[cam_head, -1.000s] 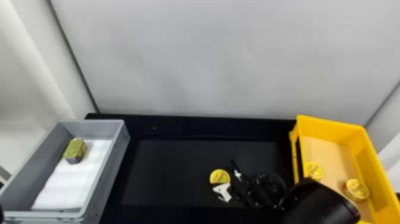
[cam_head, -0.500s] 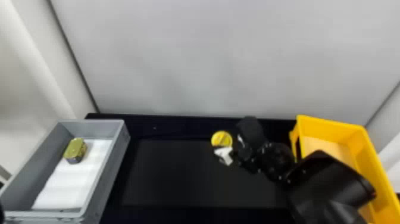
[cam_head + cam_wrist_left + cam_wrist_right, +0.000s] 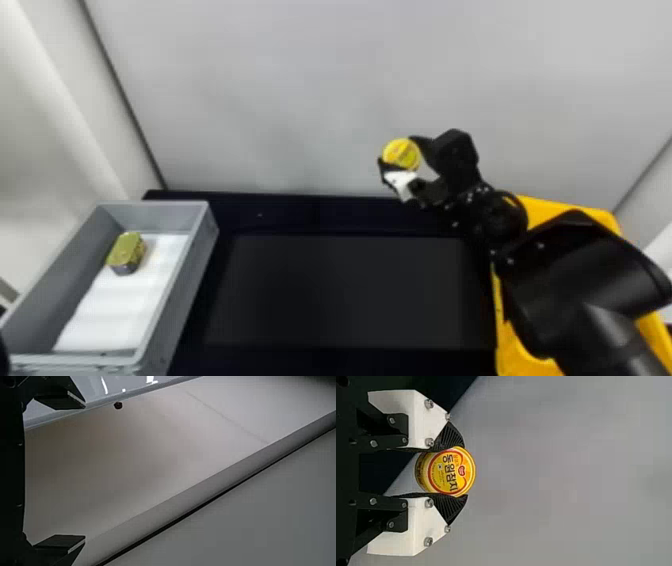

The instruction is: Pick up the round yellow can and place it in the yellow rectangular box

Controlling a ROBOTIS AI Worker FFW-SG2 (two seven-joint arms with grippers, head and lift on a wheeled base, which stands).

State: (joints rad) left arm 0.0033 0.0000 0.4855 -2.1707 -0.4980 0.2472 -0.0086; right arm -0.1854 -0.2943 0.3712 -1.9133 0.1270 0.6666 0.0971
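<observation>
The right gripper (image 3: 466, 471) had its fingers closed round the can (image 3: 451, 472), raised above the table (image 3: 345, 290). The box (image 3: 555, 212) lay to the can's right, partly under that same arm, so the carry seemed to call for rightward, then down.

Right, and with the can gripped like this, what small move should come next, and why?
Probably swing the right gripper toward the robot's right, over the yellow rectangular box, before lowering: the round yellow can is clamped between both fingers, held up in front of the wall, while the box lies further right, beneath the arm.
</observation>
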